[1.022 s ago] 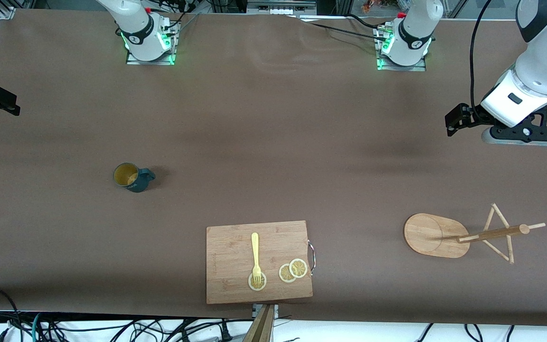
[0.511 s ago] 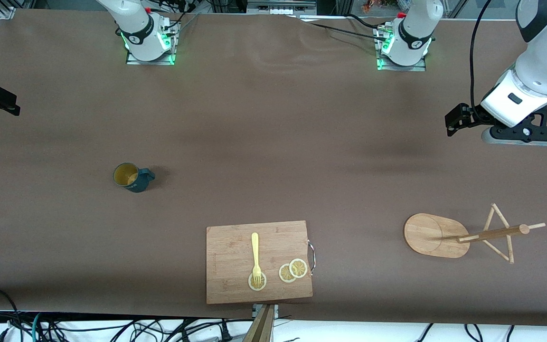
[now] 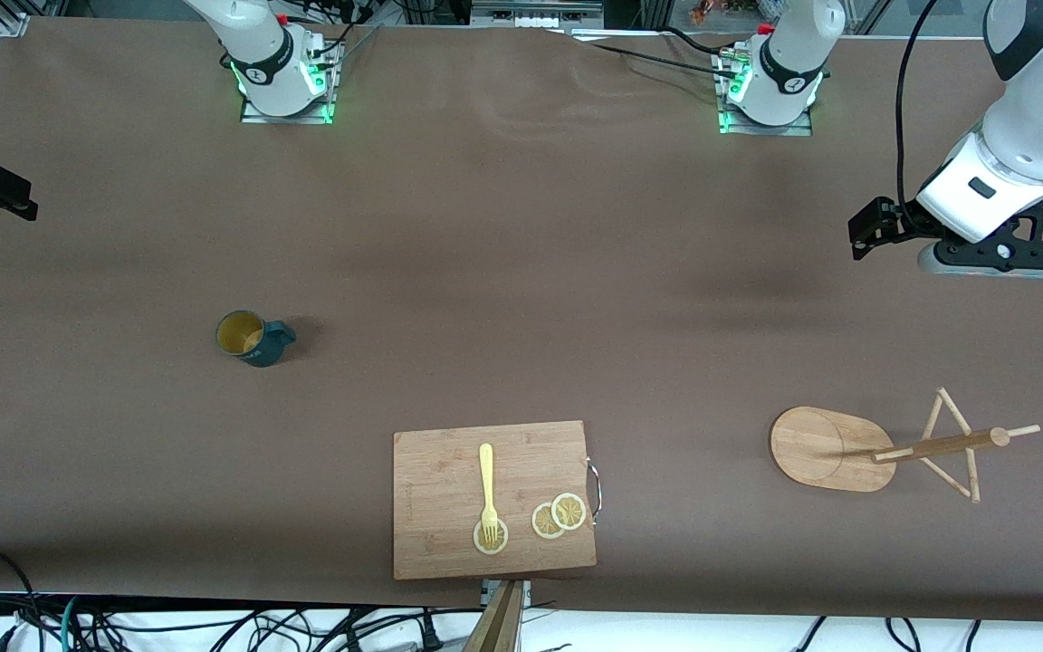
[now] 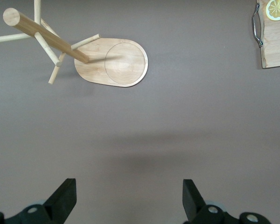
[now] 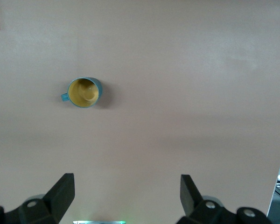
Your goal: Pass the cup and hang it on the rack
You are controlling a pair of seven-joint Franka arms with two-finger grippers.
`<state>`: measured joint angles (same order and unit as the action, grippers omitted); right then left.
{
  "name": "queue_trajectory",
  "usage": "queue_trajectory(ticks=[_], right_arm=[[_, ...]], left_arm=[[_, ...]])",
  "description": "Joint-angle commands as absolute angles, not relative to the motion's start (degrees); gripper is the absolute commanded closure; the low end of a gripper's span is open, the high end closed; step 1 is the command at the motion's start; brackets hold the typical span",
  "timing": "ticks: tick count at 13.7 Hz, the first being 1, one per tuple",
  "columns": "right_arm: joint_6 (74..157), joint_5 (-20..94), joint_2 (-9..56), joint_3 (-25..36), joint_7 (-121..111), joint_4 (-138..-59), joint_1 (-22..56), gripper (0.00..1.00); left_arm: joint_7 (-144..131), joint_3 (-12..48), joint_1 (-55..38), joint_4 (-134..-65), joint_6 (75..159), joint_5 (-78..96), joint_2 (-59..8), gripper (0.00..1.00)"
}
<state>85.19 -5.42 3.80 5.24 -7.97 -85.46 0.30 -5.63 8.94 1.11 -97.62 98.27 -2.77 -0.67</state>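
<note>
Nothing of the task done yet, judging by how things lie. Cup (image 3: 250, 338) upright on the table (image 3: 521, 226), mouth up, handle pointing toward the left arm's end, in the half toward the right arm's end and roughly midway between the base edge and the edge nearest the front camera; untouched, nothing near it. Rack (image 3: 884, 445) standing toward the left arm's end, close to the edge nearest the front camera, pegs all bare.

Right gripper (image 5: 126, 196) up in the air over the table edge at the right arm's end, fingers (image 5: 60, 191) wide apart and empty, cup (image 5: 84, 92) seen well apart from them in the right wrist view. Left gripper (image 4: 128, 198) hanging over the table near the left arm's end, fingers (image 4: 65, 193) also spread wide and holding nothing, rack (image 4: 109, 61) in sight of its camera but well apart.

Board (image 3: 494, 498) with fork (image 3: 487, 489) and lemon slices (image 3: 558, 514) at the middle of the edge nearest the front camera, no part of the job.

Everything left: reaching and gripping the cup with the right gripper, carrying it toward the middle, handing over to the left gripper, then slipping the handle over a peg. First reach apparently not yet begun.
</note>
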Motion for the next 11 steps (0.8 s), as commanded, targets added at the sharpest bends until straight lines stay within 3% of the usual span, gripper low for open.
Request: queue_trajectory(ticks=[1, 11], right_arm=[[85.25, -5.71, 3.6, 4.75, -7.73, -85.25, -0.26, 0.0], [85.25, -3.69, 3.6, 5.98, -7.65, -85.25, -0.26, 0.0]], left_arm=[[-5.1, 9.05, 0.88, -95.89, 96.94, -3.87, -1.41, 0.0], [-5.27, 9.49, 0.88, -95.89, 96.94, -3.87, -1.41, 0.0]])
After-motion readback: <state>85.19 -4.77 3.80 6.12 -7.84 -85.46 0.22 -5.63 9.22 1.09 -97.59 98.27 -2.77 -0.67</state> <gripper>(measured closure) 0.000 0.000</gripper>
